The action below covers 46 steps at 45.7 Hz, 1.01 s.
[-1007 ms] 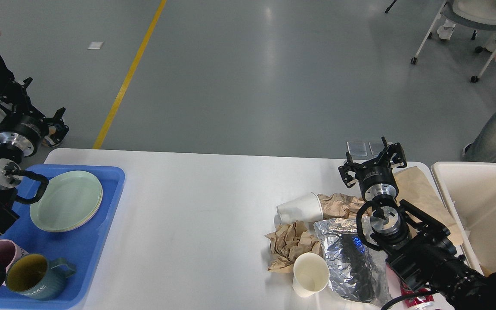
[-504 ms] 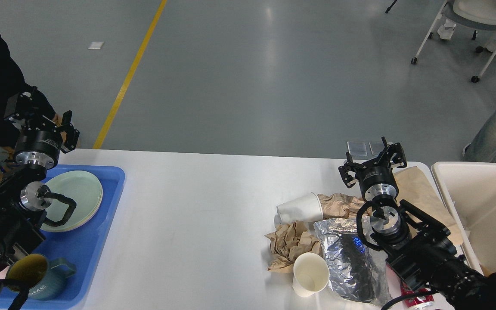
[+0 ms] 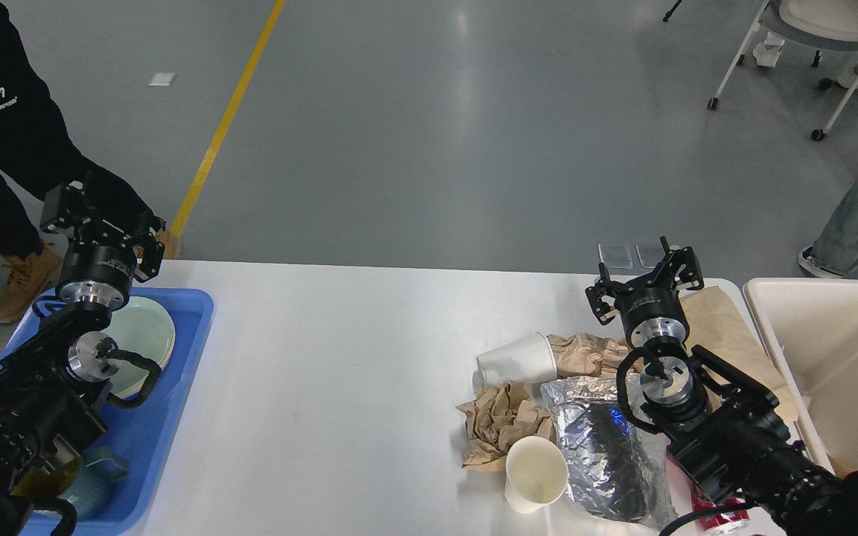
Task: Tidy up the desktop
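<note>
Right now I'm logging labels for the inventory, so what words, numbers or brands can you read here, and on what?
"77" with a smaller line beneath it, too small to read: white print on the black trousers of the person at far left.
Blue print on the silver foil bag: too blurred to read.
Red can at the bottom edge: lettering unreadable.
Teal mug on the blue tray: lettering hidden.

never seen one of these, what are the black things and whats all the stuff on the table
This is one picture, taken from a robot's own head, looking down at its white desktop. The black things are its two arms. The left gripper hangs over a blue tray holding a green plate and a mug. The right gripper hovers with fingers apart, holding nothing. Below it lie litter: two paper cups, crumpled brown paper and a foil bag. A cream bin stands to the right.
</note>
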Tool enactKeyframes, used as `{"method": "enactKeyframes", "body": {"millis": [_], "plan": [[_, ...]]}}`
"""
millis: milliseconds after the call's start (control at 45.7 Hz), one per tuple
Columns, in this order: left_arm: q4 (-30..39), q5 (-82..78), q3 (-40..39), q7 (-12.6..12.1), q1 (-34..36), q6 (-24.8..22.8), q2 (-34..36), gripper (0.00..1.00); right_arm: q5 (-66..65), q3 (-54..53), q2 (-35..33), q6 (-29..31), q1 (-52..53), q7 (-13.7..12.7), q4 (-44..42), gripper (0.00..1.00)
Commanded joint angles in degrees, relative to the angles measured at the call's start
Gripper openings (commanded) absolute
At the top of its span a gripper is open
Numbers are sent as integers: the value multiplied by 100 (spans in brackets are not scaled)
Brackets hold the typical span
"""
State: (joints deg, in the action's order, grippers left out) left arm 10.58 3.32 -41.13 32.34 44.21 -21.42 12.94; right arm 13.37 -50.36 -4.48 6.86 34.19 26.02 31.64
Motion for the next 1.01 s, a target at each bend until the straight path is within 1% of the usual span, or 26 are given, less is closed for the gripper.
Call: {"method": "enactKeyframes", "body": {"millis": [0, 985], "plan": [[6, 2, -9, 18, -35, -29, -10, 96, 8, 0, 0, 0, 0, 0, 0, 100], [6, 2, -9, 18, -35, -29, -10, 96, 8, 0, 0, 0, 0, 0, 0, 100]]}}
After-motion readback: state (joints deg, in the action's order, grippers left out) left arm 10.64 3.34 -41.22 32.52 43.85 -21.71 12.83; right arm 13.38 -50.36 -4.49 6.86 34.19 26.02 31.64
